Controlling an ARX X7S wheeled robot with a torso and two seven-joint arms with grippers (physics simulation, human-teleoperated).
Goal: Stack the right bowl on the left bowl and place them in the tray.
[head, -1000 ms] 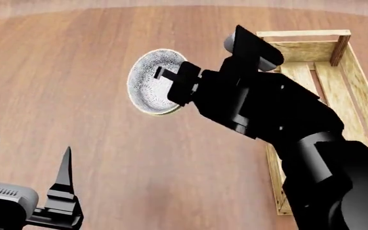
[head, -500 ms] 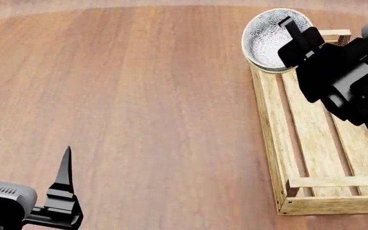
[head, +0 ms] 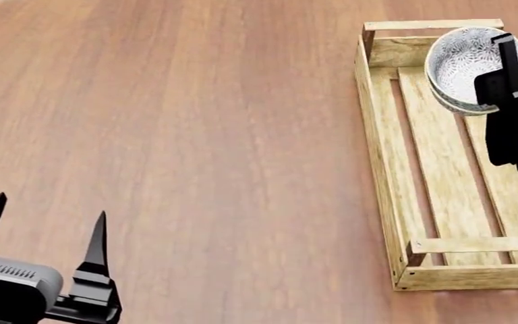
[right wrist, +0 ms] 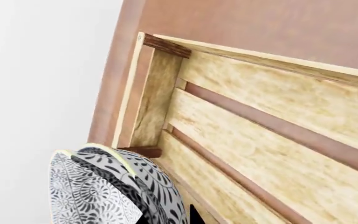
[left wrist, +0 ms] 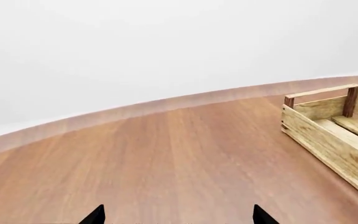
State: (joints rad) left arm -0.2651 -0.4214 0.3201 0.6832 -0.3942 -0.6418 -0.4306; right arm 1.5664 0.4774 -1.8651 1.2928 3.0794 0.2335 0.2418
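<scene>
Lying on the wooden table (head: 196,135), the tray (head: 385,169) shows bare slats. Above its far end, the right gripper (head: 509,64) is closed on the rim of the patterned bowls (head: 461,64). The left gripper (head: 38,223) hangs with fingers spread, holding nothing.

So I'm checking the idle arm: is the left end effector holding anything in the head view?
No: the left end effector sits open over the bare table, with nothing between its fingers.

No text, label, brand, number or sign can be read on anything in these views
</scene>
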